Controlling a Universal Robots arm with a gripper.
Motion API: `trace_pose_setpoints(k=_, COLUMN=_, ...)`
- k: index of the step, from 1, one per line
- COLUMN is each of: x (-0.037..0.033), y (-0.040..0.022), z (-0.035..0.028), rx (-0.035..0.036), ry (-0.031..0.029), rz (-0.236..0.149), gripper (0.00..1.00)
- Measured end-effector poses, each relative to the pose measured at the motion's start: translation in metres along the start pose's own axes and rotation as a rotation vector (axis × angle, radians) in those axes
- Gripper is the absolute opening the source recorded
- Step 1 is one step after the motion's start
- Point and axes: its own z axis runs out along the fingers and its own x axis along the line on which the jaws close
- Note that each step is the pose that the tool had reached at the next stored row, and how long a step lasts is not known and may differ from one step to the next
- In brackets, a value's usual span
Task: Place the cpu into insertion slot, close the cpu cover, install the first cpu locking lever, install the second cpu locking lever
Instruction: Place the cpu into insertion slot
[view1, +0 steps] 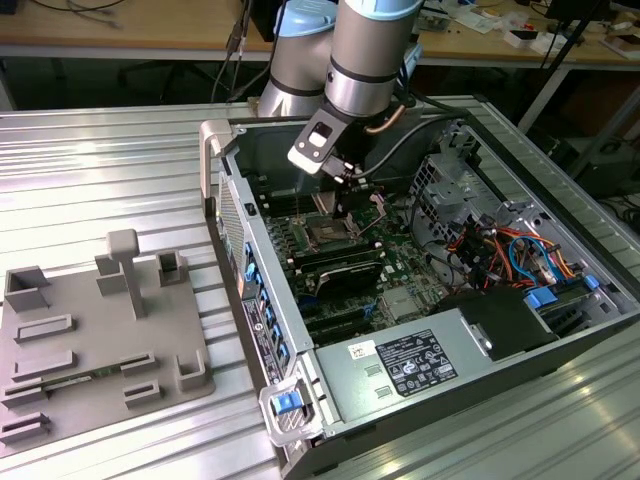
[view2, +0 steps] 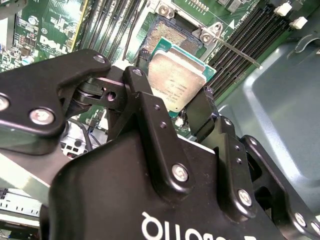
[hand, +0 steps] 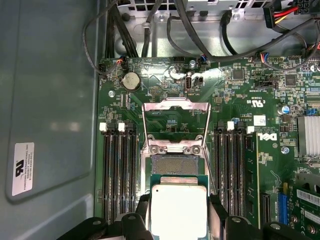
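The tool (view2: 169, 97) is pinching the cpu (hand: 178, 207) by two opposite edges, holding it flat with the metal top up. That way it is hanging squared to the insertion slot (hand: 174, 164), close over it. The cpu cover (hand: 175, 104) is lying swung open, leaving the socket bare for the chip.

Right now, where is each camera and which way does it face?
Exterior view: off the arm, looking down into the open computer case; shows arm and gripper.
First wrist view: on the wrist, facing the motherboard; fingers clamp the cpu.
Second wrist view: on the wrist, looking along the fingers.
Both wrist views share cpu and insertion slot.
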Motion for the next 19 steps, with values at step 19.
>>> trace_pose_setpoints(k=19, x=-0.0002, y=-0.001, z=0.0116, rx=-0.0002, ry=0.0, rz=0.0, gripper=0.55)
